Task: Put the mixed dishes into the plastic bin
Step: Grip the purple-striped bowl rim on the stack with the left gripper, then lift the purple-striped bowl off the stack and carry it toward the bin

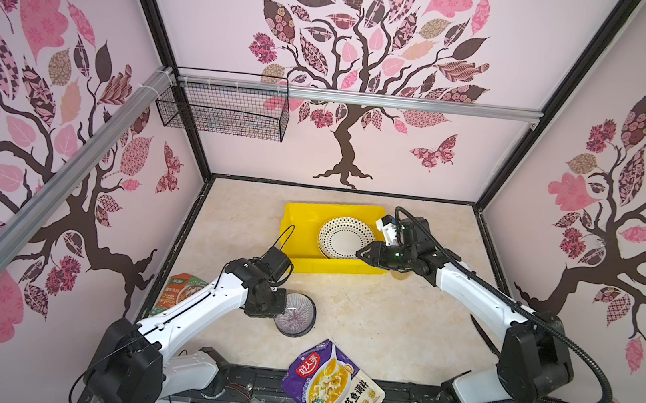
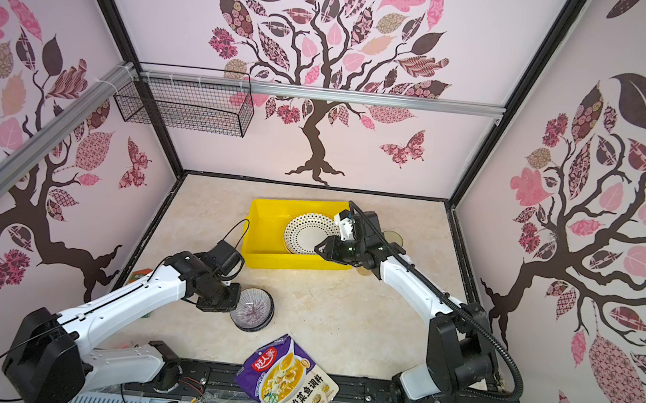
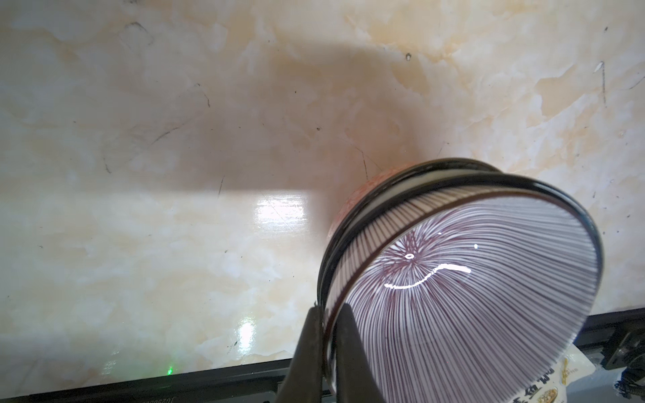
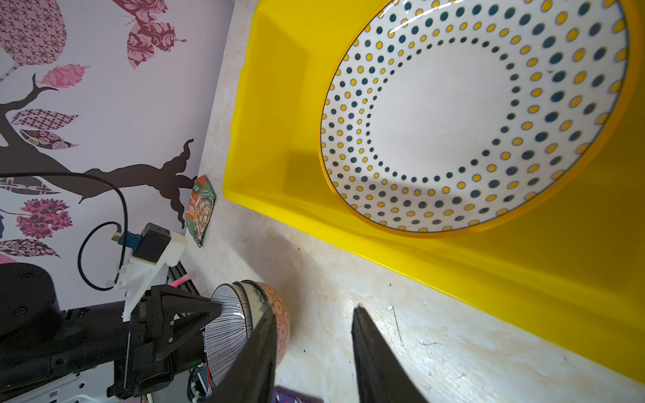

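Toward the near left of the table (image 1: 382, 322), the left gripper (image 3: 330, 315) is clenched on the rim of the lined bowl (image 1: 297, 312), one finger inside the wall and one outside. That bowl sits nested on top of other bowls. From the right wrist view a pale patterned one shows beneath it, with an orange floral bowl (image 4: 281, 314) at the bottom. Whether the lined bowl has left the stack at all I cannot tell.

At the far middle of the table stands the yellow plastic bin (image 1: 297, 228). A dotted plate (image 1: 346, 239) lies in its right half, on top of at least one more plate whose edge peeks out below it. The left half of the bin floor is bare.

The right gripper (image 4: 313, 310) hangs over the bin's near right corner, pointing left, its jaws standing apart with nothing between them. It is just beside the dotted plate, not touching it.

A purple food pouch (image 1: 334, 388) lies at the near edge of the table, partly over the rail. A green-orange seasoning packet (image 1: 180, 289) lies against the left wall, half hidden by the left arm. A black wire basket (image 1: 223, 109) hangs high in the far left corner.
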Action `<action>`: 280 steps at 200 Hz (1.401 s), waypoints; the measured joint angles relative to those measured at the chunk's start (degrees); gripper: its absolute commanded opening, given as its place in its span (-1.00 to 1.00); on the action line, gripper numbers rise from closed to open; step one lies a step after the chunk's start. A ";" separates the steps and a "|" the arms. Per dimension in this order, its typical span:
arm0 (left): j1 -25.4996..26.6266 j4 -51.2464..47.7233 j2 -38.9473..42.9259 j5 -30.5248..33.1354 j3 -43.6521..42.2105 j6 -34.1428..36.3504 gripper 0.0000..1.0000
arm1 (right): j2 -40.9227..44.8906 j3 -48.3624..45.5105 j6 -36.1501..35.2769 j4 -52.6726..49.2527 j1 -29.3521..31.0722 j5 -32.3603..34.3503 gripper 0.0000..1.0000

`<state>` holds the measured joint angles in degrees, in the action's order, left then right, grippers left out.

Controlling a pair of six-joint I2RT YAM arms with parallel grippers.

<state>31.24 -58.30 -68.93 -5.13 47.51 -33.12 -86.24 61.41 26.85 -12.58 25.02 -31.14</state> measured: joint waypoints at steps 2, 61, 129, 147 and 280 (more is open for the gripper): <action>0.00 -0.04 0.02 0.02 0.02 0.02 -1.00 | 0.00 0.00 0.00 0.00 0.00 0.00 -0.24; 0.00 -2.21 0.52 0.24 1.84 1.05 -1.00 | 0.00 -0.35 0.00 0.00 0.22 -0.28 -0.25; 0.00 -5.49 1.09 0.13 7.65 3.85 -1.00 | 0.00 -1.77 0.00 0.02 0.42 -0.68 -0.26; 0.00 -6.34 1.09 0.15 9.09 4.79 -1.00 | 0.00 -1.99 0.00 0.00 0.42 -0.70 -0.27; -2.08 -8.87 -4.13 3.87 25.59 10.01 -1.00 | 3.43 -3.91 -0.02 0.44 0.42 -1.14 -0.28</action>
<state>29.17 -67.18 -73.06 -1.26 73.10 -23.11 -82.81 57.49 26.83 -12.14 25.43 -32.27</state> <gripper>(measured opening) 0.054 0.358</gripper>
